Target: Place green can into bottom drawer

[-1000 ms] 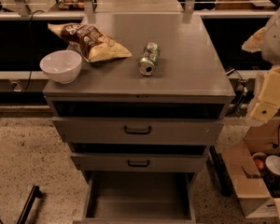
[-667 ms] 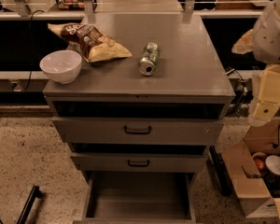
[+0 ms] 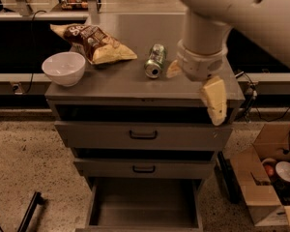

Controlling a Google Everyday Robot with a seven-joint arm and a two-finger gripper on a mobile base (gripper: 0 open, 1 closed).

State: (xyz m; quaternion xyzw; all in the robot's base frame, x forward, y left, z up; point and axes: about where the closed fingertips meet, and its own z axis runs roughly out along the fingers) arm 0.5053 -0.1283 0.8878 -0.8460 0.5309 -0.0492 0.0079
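Observation:
The green can [image 3: 154, 61] lies on its side on the grey cabinet top [image 3: 111, 83], silver top facing me. My gripper [image 3: 194, 85] hangs from the pale arm over the right part of the cabinet top, just right of the can. It is open and empty, and one cream finger [image 3: 214, 100] points down past the front edge. The bottom drawer [image 3: 142, 221] is pulled out at the foot of the cabinet, and its grey inside holds nothing.
A white bowl [image 3: 64, 67] sits at the top's left front. A chip bag [image 3: 94, 43] lies behind it. The two upper drawers [image 3: 143, 135] with black handles are closed. An open cardboard box [image 3: 268, 178] with items stands on the floor to the right.
My arm has swung in from the right edge of the view to above the cabinet top, close to the can. The can, bowl and bag have not moved.

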